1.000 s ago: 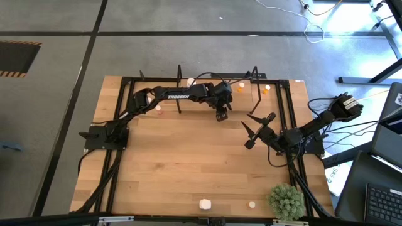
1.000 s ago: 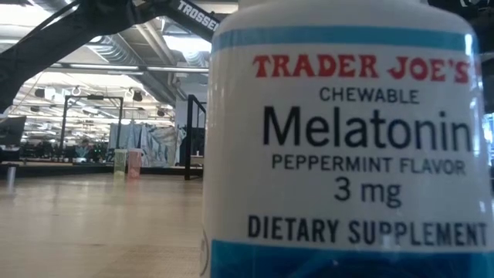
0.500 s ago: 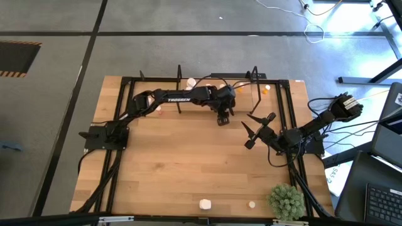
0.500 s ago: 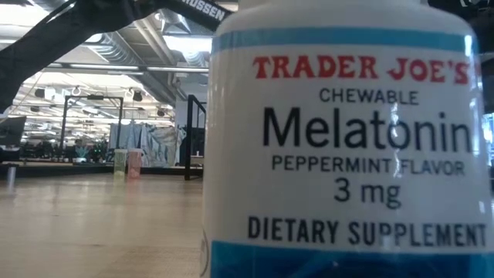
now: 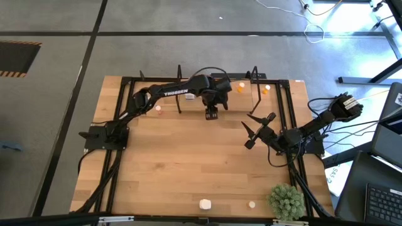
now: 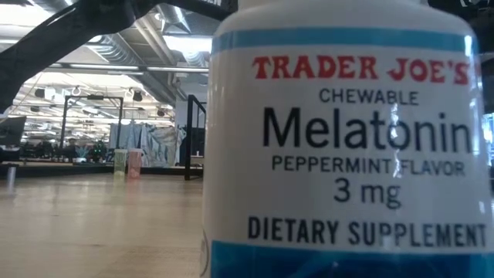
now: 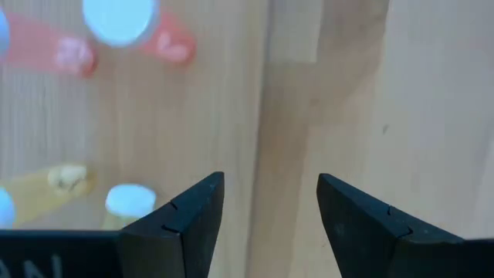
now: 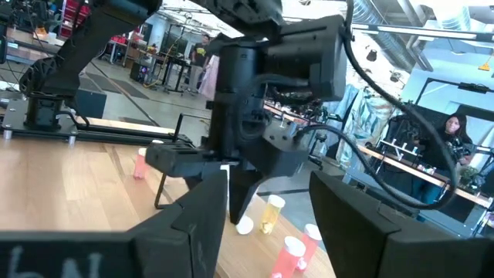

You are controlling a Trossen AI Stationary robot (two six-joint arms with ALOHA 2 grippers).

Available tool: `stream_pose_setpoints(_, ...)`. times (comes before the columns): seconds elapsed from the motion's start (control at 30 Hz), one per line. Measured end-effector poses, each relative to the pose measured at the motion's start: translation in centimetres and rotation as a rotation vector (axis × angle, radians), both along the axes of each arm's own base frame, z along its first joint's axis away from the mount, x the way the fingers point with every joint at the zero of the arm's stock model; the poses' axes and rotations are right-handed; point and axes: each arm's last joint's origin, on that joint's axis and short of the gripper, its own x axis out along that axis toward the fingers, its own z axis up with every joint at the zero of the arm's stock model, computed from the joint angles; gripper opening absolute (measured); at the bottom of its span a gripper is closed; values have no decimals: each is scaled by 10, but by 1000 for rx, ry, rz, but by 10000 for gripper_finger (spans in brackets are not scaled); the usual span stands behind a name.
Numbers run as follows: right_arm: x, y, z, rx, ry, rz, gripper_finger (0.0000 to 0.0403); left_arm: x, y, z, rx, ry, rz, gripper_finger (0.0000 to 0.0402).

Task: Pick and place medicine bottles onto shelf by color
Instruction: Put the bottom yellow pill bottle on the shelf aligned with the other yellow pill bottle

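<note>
Small, stiff, light bottles: take them by the sides, under the cap

The left gripper [image 5: 211, 113] hangs empty, fingers apart, just near of the shelf [image 5: 254, 85] at the table's far edge, where pink and orange medicine bottles [image 5: 264, 89] stand. Two more wait at the near edge, a white bottle [image 5: 205, 204] and a smaller one [image 5: 252, 204]. They look rigid, smooth plastic, probably slippery and easily tipped. The right gripper [image 5: 255, 130] waits at the right, fingers spread, empty.
</note>
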Motion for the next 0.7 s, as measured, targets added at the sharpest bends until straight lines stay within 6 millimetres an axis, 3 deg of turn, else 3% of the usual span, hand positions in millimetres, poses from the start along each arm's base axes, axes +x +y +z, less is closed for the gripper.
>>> stream_pose_setpoints(0.3, 0, 0, 0, 0, 0, 0, 188, -20, 14, 23, 13, 19, 11, 204)
stream_pose_setpoints(0.7, 0, 0, -1, -6, 11, 0, 188, -39, 45, 23, 28, 64, -37, 204)
